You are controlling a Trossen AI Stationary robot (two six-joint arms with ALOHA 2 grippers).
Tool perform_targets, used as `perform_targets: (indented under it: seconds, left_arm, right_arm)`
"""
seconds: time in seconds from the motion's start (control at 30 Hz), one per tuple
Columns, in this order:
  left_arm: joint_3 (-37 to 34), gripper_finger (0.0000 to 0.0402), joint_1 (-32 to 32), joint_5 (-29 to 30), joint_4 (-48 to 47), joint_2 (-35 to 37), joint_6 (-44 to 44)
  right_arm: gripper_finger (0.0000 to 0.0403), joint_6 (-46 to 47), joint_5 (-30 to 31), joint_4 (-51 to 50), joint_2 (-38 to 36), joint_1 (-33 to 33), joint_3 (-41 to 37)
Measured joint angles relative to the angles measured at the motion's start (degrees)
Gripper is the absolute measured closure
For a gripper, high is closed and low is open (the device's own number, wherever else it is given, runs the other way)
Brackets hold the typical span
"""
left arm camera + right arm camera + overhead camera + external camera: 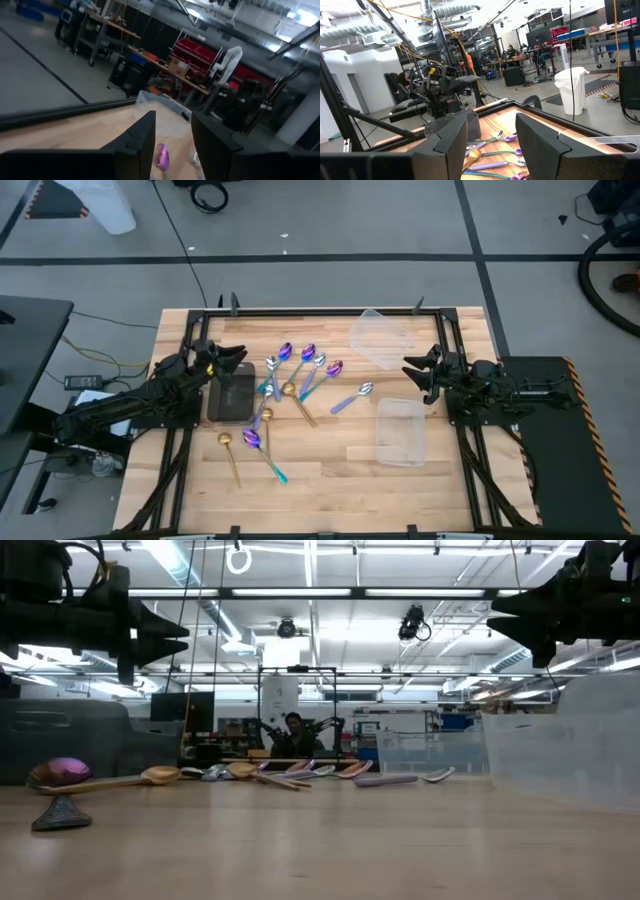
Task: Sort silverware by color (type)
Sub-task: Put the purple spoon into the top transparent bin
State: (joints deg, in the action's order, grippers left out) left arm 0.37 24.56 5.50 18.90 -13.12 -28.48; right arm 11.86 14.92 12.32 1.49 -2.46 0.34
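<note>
Spoons (300, 385) lie scattered across the middle of my wooden table (330, 490), none of them sorted yet. Most sit in a loose bunch between my two arms: purple-blue ones with teal handles, silver ones with lilac handles, and gold ones crossing among them. One gold spoon (230, 452) lies apart toward the near left, and a purple-blue spoon (262, 450) lies just beside it. A silver spoon with a lilac handle (352, 397) rests a little to the right of the bunch.

My left claw (243, 361) hangs above the dark tray (232, 396), at the left edge of the bunch, fingers (140, 142) parted and holding nothing. Through the gap I see a purple spoon bowl (162, 156) below, though it is blurred and I cannot say which spoon it is.

My right claw (408, 369) hovers off the table on the right side, between the two clear containers, one (381, 337) toward the far edge and the other (401, 430) nearer. Its fingers (451, 137) are spread too, empty, pointing toward the spoons, well apart from them. From table height both claws show up high, clear of the wood.
</note>
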Motion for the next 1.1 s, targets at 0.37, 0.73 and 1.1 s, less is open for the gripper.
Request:
perform_targets:
  seconds: [0.37,0.73,1.1]
  left_arm:
    - [0.0,0.0267,0.0,1.8,0.9,0.0,-1.8]
    - [0.0,0.0267,0.0,8.3,7.5,0.0,1.0]
    - [0.0,0.0267,0.0,8.4,11.8,0.0,3.7]
  right_arm:
    - [0.0225,0.0,0.0,0.0,0.0,0.0,0.0]
    - [0.0225,0.0,0.0,0.1,0.0,0.0,0.0]
    - [0.0225,1.4,3.8,4.6,0.0,0.0,0.0]
